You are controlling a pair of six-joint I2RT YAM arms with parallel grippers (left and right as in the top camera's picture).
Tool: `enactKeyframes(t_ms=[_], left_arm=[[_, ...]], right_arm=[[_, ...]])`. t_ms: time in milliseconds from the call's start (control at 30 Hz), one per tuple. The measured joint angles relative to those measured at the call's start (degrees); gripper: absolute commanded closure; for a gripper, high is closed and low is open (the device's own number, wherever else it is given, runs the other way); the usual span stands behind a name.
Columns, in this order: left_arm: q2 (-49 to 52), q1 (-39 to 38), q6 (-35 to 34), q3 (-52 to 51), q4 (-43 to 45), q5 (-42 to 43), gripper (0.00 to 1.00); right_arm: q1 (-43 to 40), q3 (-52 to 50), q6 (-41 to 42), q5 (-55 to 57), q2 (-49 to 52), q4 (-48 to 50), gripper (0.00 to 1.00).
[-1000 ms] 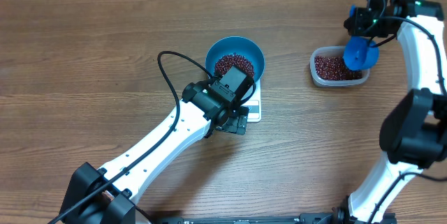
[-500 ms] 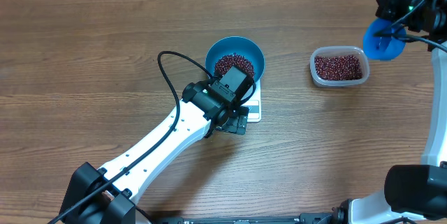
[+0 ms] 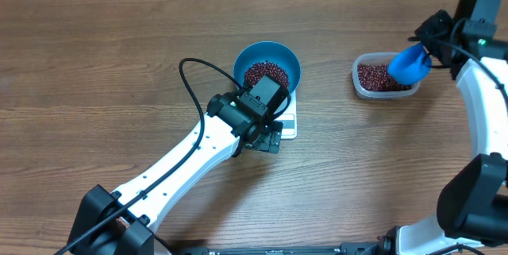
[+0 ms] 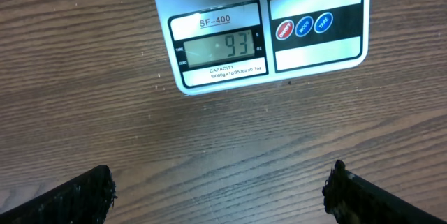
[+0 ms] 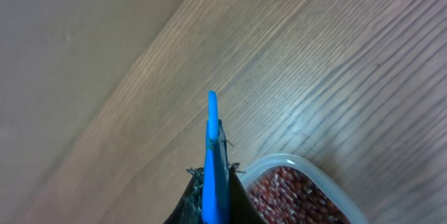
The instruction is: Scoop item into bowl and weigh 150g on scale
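Observation:
The bright-blue bowl (image 3: 267, 55) holds a heap of dark red-brown beans (image 3: 266, 72) and stands on the white scale (image 3: 289, 125). My left gripper (image 3: 270, 139) hovers open over bare table just in front of the scale. In the left wrist view the scale's display (image 4: 220, 46) reads 93, and the left gripper (image 4: 220, 182) has nothing between its fingers. My right gripper (image 3: 429, 44) is shut on the handle of a small blue scoop (image 3: 409, 63), which hangs over the right end of the clear tub (image 3: 358, 80). The right wrist view shows the right gripper (image 5: 215, 180) clamped on the scoop handle (image 5: 212, 133).
The clear tub (image 5: 300, 162) holds more red-brown beans (image 3: 376, 75). A black cable (image 3: 189, 88) loops from the left arm over the table left of the bowl. Bare wooden table lies around the scale and the tub.
The right arm swung the scoop out past the tub's right side, then back down over the tub's right end, tilted. The left arm has stayed still.

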Motion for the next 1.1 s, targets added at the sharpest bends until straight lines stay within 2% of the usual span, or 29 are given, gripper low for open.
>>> enactKeyframes(t_ms=[233,400,533,667,800,933,1100], left_arm=[[0.0,0.0,0.0,0.0,0.0,0.0,0.01],[0.0,0.0,-0.02,0.02,0.0,0.0,0.0],[0.0,0.0,0.0,0.0,0.0,0.0,0.0],[0.0,0.0,-0.02,0.0,0.0,-0.02,0.01],[0.0,0.0,-0.02,0.0,0.0,-0.02,0.01],[0.0,0.0,-0.02,0.0,0.0,0.0,0.01],[0.0,0.0,0.0,0.0,0.0,-0.02,0.0]], right_arm=[[-0.59,-9.35,12.94,2.78,0.0,10.1,0.96],[-0.74,-13.86,17.11,3.78,0.0,14.56,0.83],[-0.72,-14.08,18.05,4.09,0.0,15.1,0.78],[-0.7,-14.08,18.53,4.33,0.0,15.37,0.47],[-0.7,-14.1,14.58,4.42,0.0,14.91,0.35],[-0.72,-14.08,6.64,4.42,0.0,11.93,0.23],[-2.23,-11.02,-4.48,3.15,0.0,-0.17,0.18]])
